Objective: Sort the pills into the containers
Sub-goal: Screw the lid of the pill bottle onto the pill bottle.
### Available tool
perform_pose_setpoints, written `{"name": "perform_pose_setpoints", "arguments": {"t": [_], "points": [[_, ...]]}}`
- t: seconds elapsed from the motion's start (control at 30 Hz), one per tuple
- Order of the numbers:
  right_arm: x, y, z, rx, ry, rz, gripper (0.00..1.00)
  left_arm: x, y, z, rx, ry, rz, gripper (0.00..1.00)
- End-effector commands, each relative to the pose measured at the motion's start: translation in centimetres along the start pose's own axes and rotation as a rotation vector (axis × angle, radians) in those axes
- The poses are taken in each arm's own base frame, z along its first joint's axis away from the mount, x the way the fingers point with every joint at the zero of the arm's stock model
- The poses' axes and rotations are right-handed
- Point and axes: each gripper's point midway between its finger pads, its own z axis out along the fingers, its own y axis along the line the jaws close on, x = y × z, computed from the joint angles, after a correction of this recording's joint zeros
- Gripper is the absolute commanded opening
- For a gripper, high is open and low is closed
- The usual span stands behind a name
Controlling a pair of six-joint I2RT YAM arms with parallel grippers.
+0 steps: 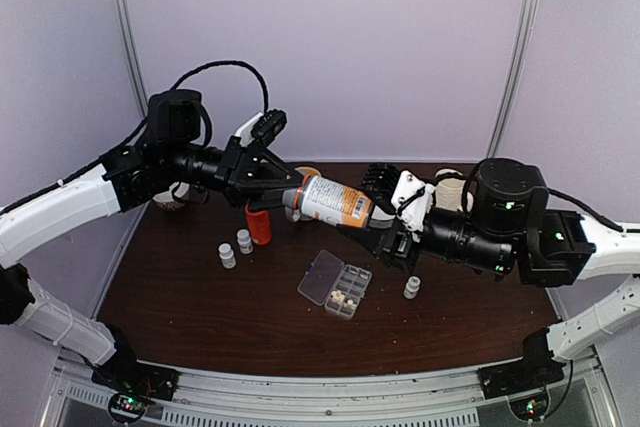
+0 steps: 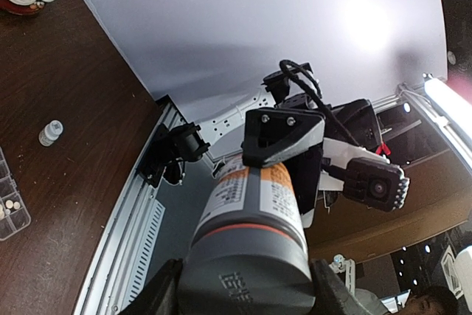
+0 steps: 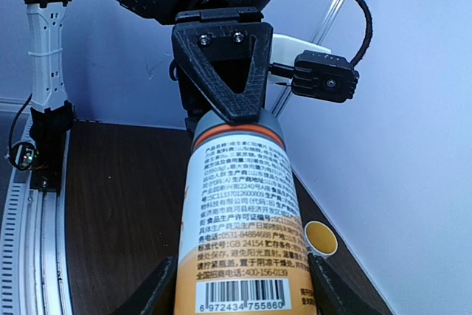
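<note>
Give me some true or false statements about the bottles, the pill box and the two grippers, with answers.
1. The left gripper and the right gripper grip the same large bottle. True.
2. That bottle rests on the table. False: it is held in the air above it.
3. The organizer box is closed. False: its lid lies open.
4. Some pills lie in the box. True.
5. The left gripper holds the barcode end. False: it grips the grey cap end.
6. Three small white bottles stand on the table. True.
</note>
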Motion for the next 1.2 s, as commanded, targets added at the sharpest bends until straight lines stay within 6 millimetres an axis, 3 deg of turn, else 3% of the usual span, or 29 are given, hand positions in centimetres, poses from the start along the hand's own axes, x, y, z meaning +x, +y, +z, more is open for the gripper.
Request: {"name": "perform_pose_setpoints", "arguments": {"t": [0.0,0.2,0.33,0.43,0.57,0.83,1.0,1.17], "points": [[1.7,0.8,1.4,0.042,0.095,-0.161,0.0,0.1,-1.5,0.5,0.02,0.003,0.018,0.43],[-0.2,1.3,1.7,-0.008,0.004,0.012,0.0,-0.1,-1.2,0.6,0.014,-0.007,0.016,0.42],[0.3,0.9,1.9,0.029,0.024,0.057,0.0,-0.3,-1.2,0.7,0.022,-0.01,0.008,0.42],[-1.2,0.5,1.3,-0.013,-0.064,0.198,0.0,-0.2,-1.3,0.6,0.011,-0.005,0.053,0.41],[-2.4,-0.5,1.0,-0.155,-0.14,0.471,0.0,0.0,-1.2,0.3,-0.023,-0.001,0.195,0.4],[-4.0,0.9,0.4,-0.482,-0.23,0.898,0.0,1.0,-0.6,1.1,-0.016,0.089,0.604,0.34],[-5.5,1.1,-0.8,-0.585,-0.283,1.003,0.0,1.0,-1.1,1.6,0.046,0.099,0.823,0.34],[-6.2,1.2,-1.5,-0.626,-0.269,1.039,0.0,0.0,-0.4,1.7,-0.042,0.114,1.044,0.32]]}}
